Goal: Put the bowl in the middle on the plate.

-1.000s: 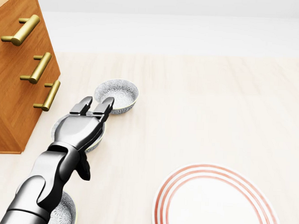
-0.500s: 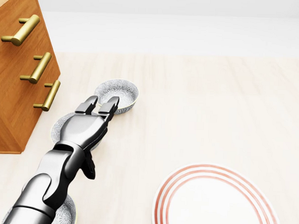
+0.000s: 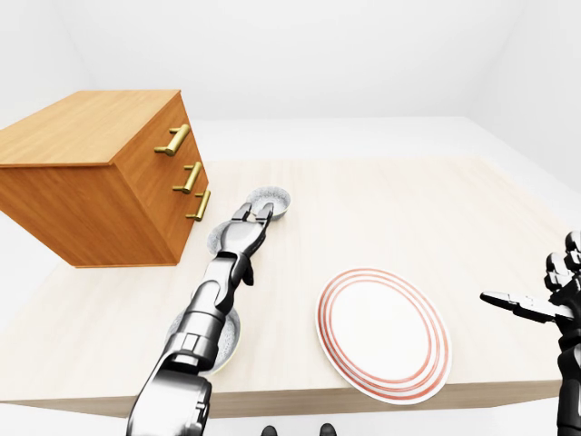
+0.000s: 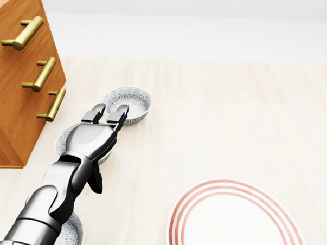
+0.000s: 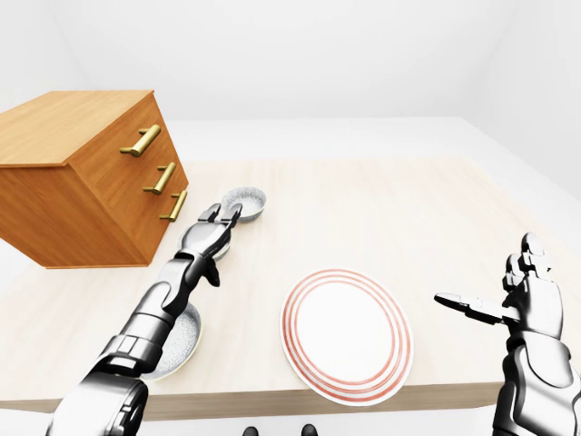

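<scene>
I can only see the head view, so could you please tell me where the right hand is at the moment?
Observer: The right hand shows at the right of the right-eye view, fingers spread open, holding nothing.
Operator: Thank you. My view cuts the plate off at the bottom; is the hidden part free of anything?
Observer: Yes. The left-eye view shows the whole plate, a complete round with red rings and nothing on it.
</scene>
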Tool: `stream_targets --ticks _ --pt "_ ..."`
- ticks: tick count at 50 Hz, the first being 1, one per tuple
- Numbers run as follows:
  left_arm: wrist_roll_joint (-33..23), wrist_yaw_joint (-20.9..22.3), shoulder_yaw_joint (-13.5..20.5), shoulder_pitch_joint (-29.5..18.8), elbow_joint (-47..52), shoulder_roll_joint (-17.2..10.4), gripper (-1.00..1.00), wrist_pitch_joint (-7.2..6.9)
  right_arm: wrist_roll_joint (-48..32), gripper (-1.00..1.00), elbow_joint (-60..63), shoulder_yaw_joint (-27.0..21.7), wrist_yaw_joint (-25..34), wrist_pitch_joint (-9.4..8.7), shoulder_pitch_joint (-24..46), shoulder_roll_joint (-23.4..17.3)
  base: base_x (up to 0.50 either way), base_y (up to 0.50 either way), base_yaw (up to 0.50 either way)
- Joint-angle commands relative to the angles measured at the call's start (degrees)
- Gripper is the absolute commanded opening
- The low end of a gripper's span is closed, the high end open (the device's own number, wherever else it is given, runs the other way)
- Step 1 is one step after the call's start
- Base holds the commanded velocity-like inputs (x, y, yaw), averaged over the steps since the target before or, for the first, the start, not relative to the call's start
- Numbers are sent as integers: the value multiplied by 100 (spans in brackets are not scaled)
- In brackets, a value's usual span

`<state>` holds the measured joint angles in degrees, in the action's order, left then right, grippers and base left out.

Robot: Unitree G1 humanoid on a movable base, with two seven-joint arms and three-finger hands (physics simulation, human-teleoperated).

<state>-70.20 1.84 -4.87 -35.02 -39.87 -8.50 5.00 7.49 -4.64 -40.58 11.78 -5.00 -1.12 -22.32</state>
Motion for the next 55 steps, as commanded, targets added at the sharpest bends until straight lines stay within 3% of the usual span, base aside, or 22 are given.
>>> stream_targets --ticks 1,18,55 --pt "-26 -129 -25 -90 -239 7 100 0 8 100 -20 7 -3 0 0 -6 0 0 0" --pt "-260 -279 -25 -363 -742 -195 100 0 13 100 -30 3 -4 0 0 -13 0 0 0" --pt "-638 -387 -74 -503 -1147 -272 100 0 39 100 11 -17 15 0 -8 -2 0 0 0"
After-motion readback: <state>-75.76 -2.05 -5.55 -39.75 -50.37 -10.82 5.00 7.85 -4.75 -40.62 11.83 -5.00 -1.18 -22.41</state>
